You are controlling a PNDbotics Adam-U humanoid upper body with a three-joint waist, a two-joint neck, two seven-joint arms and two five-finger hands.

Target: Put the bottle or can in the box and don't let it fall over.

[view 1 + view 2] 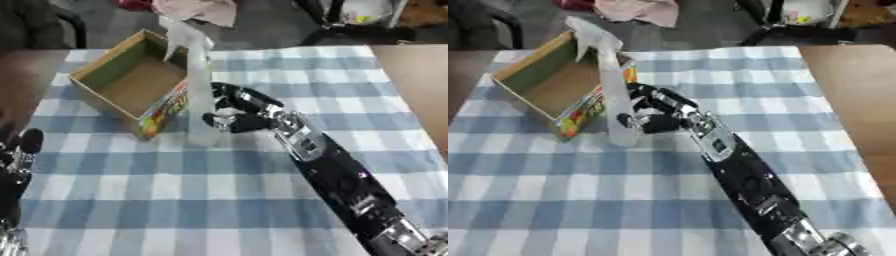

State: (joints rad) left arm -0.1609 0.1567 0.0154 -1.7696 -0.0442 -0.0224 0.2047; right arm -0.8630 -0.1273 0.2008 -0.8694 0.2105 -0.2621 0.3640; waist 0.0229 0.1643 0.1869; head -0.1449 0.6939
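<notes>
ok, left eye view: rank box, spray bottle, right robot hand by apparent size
1. box, largest.
2. spray bottle, tall but narrow.
3. right robot hand, smallest; its fingers are open at the bottle, so part may be hidden.

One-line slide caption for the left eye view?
Right hand reaches for an upright clear spray bottle beside the open cardboard box on a checked tablecloth.

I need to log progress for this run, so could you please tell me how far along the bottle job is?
Done: the right hand has brought its open fingers to the clear spray bottle, which stands upright on the checked tablecloth. In hand: the bottle stands beside the cardboard box, not yet gripped or inside it. Left: grip it, move it over the wall and set it upright in the box. The left hand idles at the left edge.
</notes>
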